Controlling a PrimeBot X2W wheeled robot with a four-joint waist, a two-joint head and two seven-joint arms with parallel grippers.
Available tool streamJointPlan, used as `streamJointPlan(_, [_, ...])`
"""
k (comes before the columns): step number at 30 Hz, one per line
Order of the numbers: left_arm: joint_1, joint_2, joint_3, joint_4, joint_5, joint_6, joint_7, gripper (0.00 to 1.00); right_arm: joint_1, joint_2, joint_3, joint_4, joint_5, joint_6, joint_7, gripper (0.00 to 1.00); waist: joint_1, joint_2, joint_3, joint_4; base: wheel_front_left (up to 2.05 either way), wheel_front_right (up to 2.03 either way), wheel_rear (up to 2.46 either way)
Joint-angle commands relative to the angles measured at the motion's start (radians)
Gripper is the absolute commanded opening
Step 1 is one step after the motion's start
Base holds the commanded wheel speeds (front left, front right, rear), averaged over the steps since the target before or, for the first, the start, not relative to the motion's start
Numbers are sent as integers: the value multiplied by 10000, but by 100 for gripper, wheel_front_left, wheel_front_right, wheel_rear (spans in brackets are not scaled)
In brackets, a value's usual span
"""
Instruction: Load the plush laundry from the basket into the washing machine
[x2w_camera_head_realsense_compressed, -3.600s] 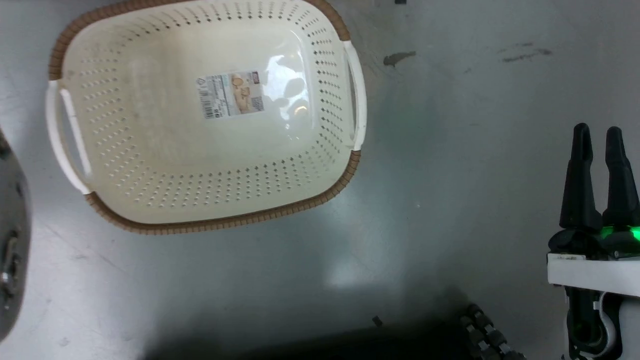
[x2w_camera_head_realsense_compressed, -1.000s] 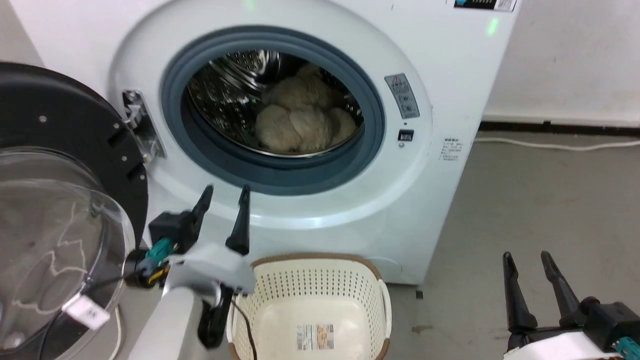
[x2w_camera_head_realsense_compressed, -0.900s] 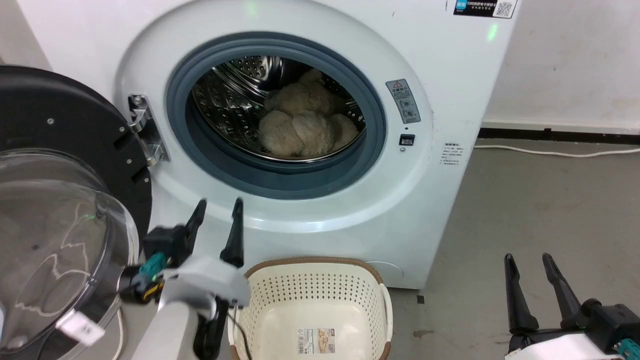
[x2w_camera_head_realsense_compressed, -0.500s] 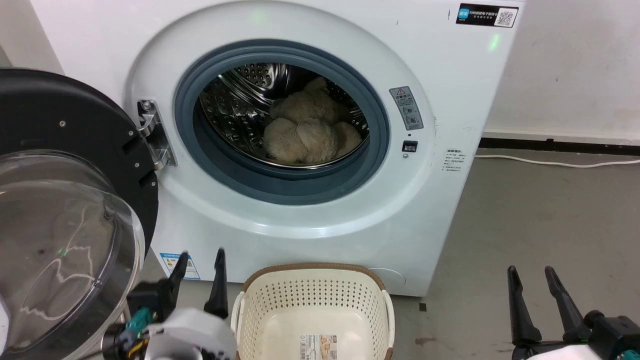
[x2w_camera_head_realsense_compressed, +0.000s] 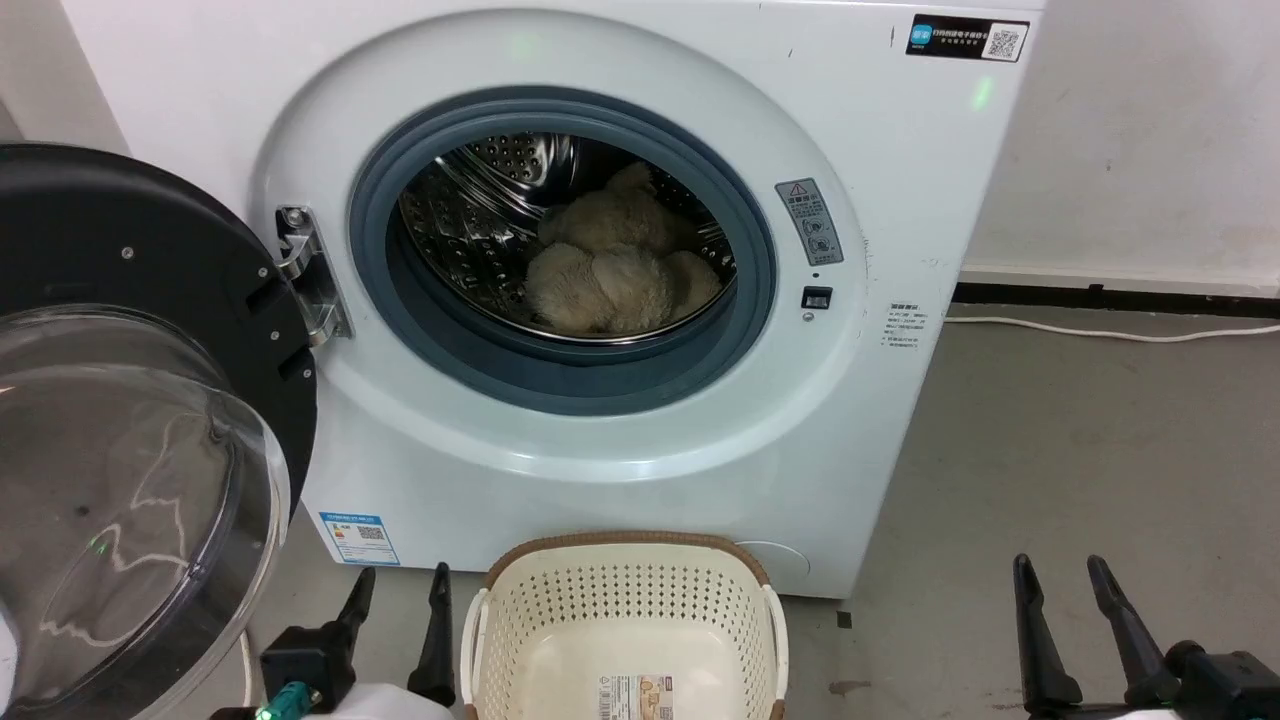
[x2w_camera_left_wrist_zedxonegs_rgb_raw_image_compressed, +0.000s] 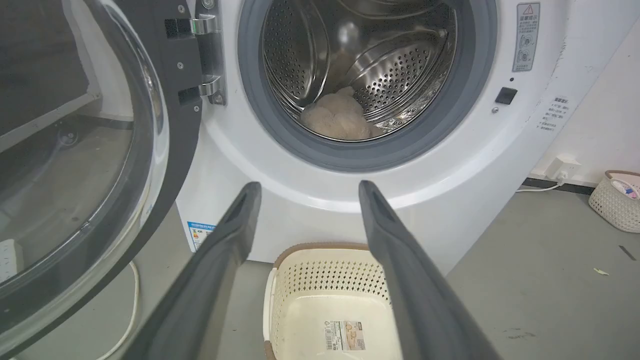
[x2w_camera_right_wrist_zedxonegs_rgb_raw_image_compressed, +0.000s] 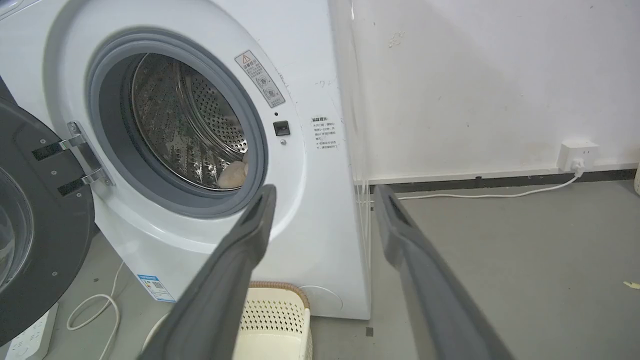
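Already the plush toy (x2w_camera_head_realsense_compressed: 610, 270) lies inside the washer (x2w_camera_head_realsense_compressed: 900, 180) and the near basket (x2w_camera_head_realsense_compressed: 620, 600) sits empty; loading looks done. The left claw (x2w_camera_head_realsense_compressed: 402, 575) and right claw (x2w_camera_head_realsense_compressed: 1058, 562) stand open, holding nothing.

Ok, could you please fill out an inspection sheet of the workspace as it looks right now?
Surface: grey floor, a few dark marks.
Job's things: plush toy lies in the drum of the washing machine; its door hangs open at the left; basket stands on the floor before the machine, no laundry in it.
Clutter: second small basket by the wall.
Tools: left tool open, holding nothing, beside the basket; right tool open, holding nothing, above the floor.
Cables: white cable runs along the wall to a socket; second cable lies on the floor below the door.
Surroundings: white wall, dark skirting.
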Motion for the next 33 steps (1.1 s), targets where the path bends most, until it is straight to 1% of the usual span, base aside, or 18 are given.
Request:
streamJointPlan(1, [127,94,-120,-105,172,52,23,100,198,-6,-3,41,73,8,-41,100,0,0,6,-2,0,0,0])
streamJointPlan(5, [147,145,-216,-217,319,173,44,100,216,-6,31,86,93,8,-42,100,0,0,40,-13,0,0,0])
streamJointPlan(8, [101,202,-294,-311,399,167,11,100,207,-6,46,127,122,8,-42,100,0,0,60,-14,0,0,0])
streamJointPlan(20, [-13,223,-218,-642,320,296,-173,100,150,-6,96,230,158,8,-43,100,0,0,110,-11,0,0,0])
streamJointPlan(33, [-42,266,-328,-605,230,271,-185,100,140,-6,144,261,116,8,-37,100,0,0,86,-8,0,0,0])
